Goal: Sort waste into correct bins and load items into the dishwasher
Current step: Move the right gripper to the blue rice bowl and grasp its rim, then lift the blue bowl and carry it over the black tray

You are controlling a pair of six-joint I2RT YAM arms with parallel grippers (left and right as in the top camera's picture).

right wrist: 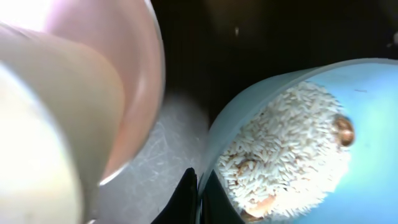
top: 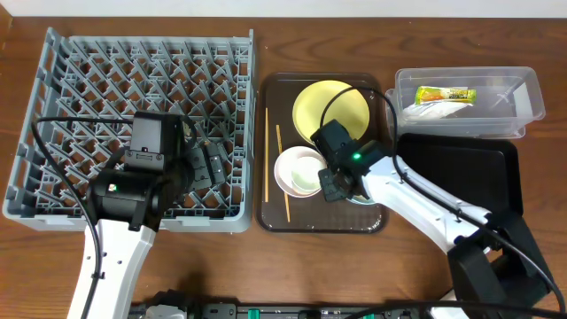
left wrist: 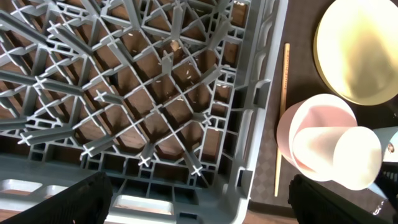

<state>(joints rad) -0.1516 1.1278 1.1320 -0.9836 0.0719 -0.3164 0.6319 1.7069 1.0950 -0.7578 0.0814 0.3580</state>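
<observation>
Left gripper (top: 202, 162) hangs over the lower right corner of the grey dish rack (top: 89, 89), jaws spread wide, nothing between them. Right gripper (top: 339, 184) is down at the light blue bowl (right wrist: 379, 99) on the brown tray (top: 323, 221), mid-frame. A dark fingertip (right wrist: 186, 199) is right at the rim, and rice scraps (right wrist: 286, 143) are heaped inside. Jaws are shut, pinching the rim. White bowl (left wrist: 311, 118) with the cup (left wrist: 348, 155) sits just beside. Wrapper (top: 446, 94) and paper strip (top: 434, 112) lie in the clear tub (top: 532, 89), upper right.
</observation>
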